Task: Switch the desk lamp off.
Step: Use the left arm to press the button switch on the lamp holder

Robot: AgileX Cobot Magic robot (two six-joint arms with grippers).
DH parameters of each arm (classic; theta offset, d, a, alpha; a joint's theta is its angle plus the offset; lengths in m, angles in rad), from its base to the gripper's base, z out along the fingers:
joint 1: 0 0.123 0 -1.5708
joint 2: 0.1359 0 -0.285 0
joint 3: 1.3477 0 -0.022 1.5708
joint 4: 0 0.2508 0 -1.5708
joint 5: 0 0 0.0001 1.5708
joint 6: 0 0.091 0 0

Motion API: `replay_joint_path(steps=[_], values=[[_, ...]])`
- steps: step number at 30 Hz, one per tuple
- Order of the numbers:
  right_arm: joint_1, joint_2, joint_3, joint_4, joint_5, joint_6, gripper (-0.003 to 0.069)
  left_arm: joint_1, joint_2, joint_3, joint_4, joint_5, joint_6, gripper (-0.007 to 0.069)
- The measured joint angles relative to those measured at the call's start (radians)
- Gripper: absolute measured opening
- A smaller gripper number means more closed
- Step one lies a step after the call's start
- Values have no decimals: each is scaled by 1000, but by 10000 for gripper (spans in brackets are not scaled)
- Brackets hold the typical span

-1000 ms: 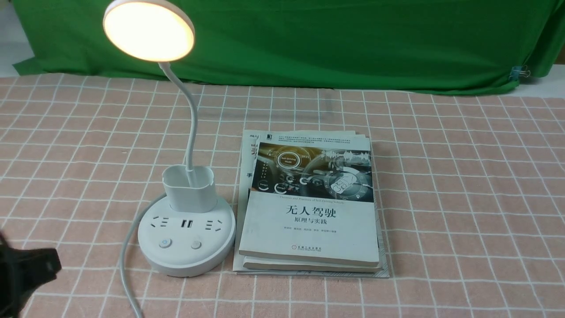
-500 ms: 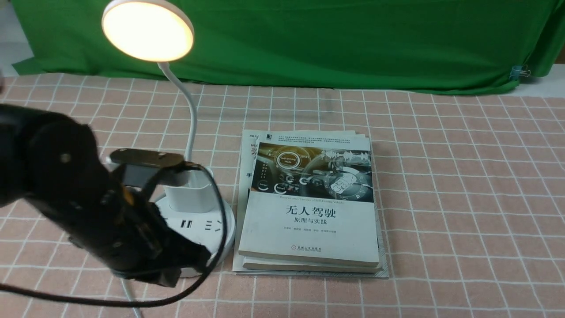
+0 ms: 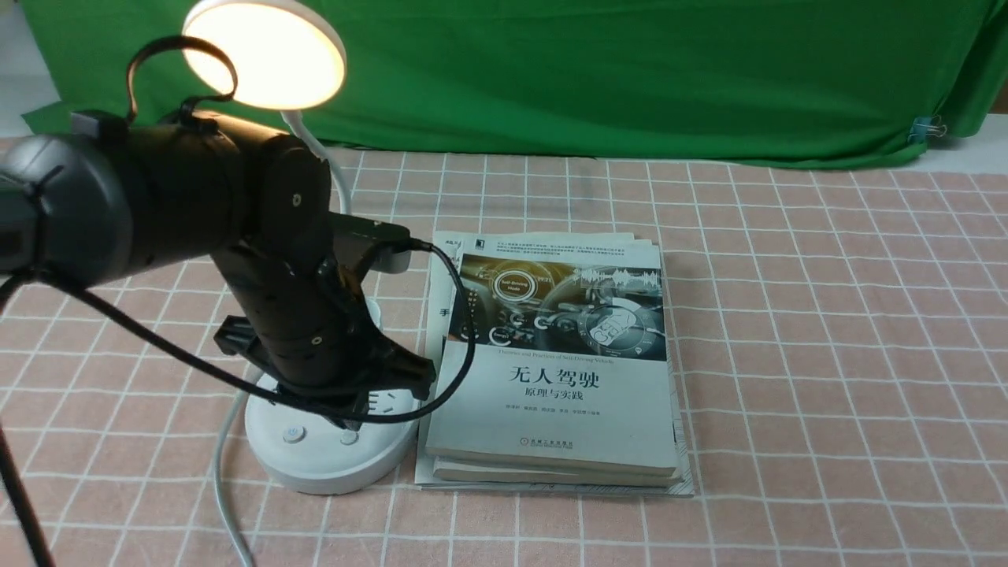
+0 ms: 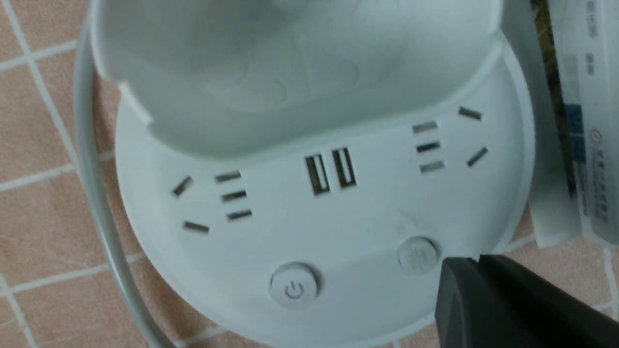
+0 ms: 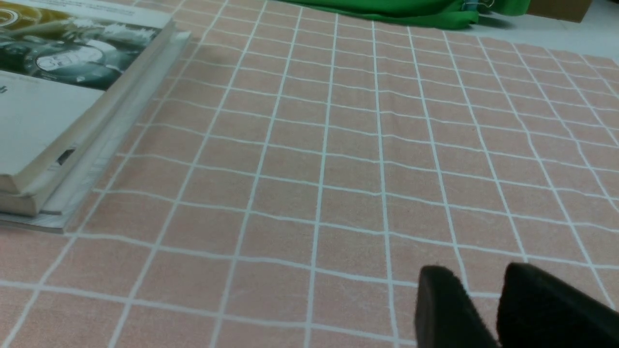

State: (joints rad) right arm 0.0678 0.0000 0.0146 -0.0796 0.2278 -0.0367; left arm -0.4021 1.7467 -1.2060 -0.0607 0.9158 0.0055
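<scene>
The desk lamp stands at the left of the front view, its round head lit. Its round base shows two buttons, the power button and a second button. My left arm reaches over the base and hides the cup holder. My left gripper is shut and empty, just above the base. In the left wrist view its tips sit right beside the second button, apart from the power button. My right gripper is slightly open and empty, low over the cloth.
A stack of books lies right next to the lamp base; it also shows in the right wrist view. The lamp's white cable runs from the base to the front edge. A green cloth hangs behind the checked tablecloth.
My left arm has swung in from the lower left, come down and moved over the lamp base. It now hides the cup holder, and both buttons show again. The lamp stays lit.
</scene>
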Motion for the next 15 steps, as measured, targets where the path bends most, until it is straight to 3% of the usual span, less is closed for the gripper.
replay_joint_path(steps=[15], values=[[0,0,0,0,0,0,240,10,75,-22,8,24,-13,6]])
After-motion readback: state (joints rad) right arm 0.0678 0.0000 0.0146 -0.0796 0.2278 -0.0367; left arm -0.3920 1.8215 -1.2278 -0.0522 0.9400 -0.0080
